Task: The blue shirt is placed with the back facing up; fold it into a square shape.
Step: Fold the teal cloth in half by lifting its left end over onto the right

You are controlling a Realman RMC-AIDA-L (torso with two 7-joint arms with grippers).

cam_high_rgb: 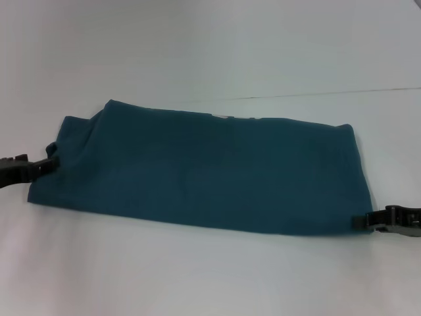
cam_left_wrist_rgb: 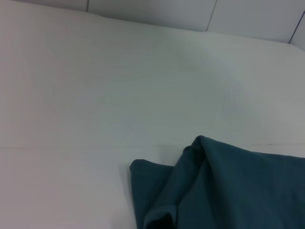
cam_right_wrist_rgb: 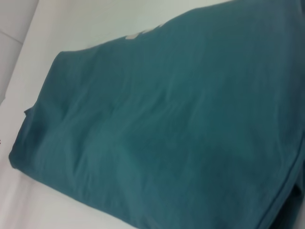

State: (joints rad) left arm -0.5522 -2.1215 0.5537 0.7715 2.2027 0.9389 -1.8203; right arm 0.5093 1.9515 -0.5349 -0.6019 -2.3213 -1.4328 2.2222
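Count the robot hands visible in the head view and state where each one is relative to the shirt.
2. The left hand is at the blue shirt's left end; the right hand is at its near right corner. Neither wrist view shows a hand.

Blue shirt (cam_high_rgb: 204, 174) is laid flat on the white surface, folded into a long band running left to right, plain dark teal side up. Far long edge is folded over; a small sliver of white is seen at that edge near the middle. Left end is bunched and rumpled, with loose folds seen in the left wrist view (cam_left_wrist_rgb: 224, 191). Right end is squared off, hem seam visible in the right wrist view (cam_right_wrist_rgb: 167, 124). Square shape not yet reached.
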